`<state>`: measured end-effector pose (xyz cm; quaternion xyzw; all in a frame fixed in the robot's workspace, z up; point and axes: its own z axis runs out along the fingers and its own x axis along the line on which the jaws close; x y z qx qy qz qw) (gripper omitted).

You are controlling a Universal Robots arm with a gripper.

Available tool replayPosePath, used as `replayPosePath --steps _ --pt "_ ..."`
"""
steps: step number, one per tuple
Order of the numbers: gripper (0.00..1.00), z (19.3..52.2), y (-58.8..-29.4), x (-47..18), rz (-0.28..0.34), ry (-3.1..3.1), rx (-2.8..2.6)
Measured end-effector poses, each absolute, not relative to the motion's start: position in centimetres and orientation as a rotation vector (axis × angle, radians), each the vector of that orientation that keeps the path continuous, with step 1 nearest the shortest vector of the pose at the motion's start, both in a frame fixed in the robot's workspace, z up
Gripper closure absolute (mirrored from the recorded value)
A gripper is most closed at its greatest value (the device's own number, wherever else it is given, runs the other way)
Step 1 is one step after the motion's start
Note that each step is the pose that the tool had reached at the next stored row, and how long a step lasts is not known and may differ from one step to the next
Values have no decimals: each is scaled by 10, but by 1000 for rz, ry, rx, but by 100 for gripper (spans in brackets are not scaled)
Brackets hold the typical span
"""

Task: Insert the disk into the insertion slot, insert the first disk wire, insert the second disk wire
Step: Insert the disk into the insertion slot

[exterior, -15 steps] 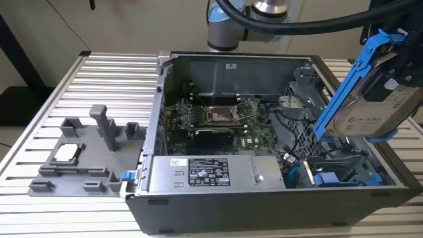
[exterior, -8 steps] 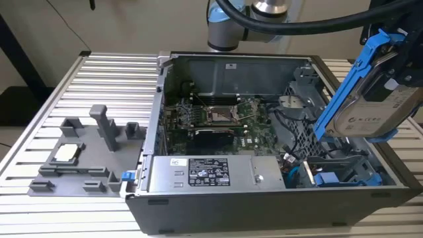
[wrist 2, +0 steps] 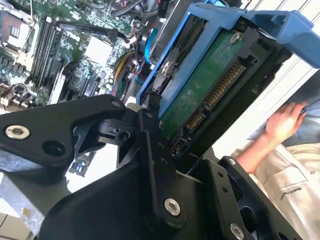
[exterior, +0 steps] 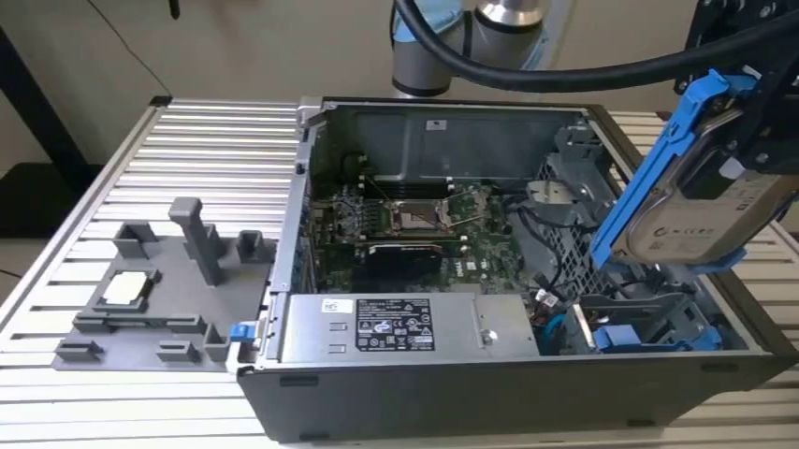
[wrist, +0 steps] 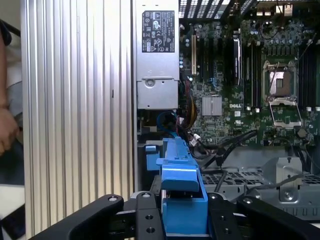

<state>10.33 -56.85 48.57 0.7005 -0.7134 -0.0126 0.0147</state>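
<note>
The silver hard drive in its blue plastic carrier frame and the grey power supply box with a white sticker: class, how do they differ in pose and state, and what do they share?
The silver hard drive is steeply tilted over the grey computer case; the grey power supply box lies flat inside it. The gripper clamps the drive; the box is untouched. The drive wears a blue frame; the box has none. Both carry white labels.

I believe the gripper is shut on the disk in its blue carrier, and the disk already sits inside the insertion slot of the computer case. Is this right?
Not quite. The gripper is shut on the disk, but the exterior view shows the disk held tilted in the air above the insertion slot of the computer case, not inside it.
</note>
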Motion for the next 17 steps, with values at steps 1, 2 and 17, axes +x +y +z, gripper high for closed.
replayPosePath --steps 1,2,17 --pt "67 485 -569 103 -39 -2220 2180" --pt "67 484 -569 103 -39 -2220 2180" --pt "67 472 -569 103 -39 -2220 2180"
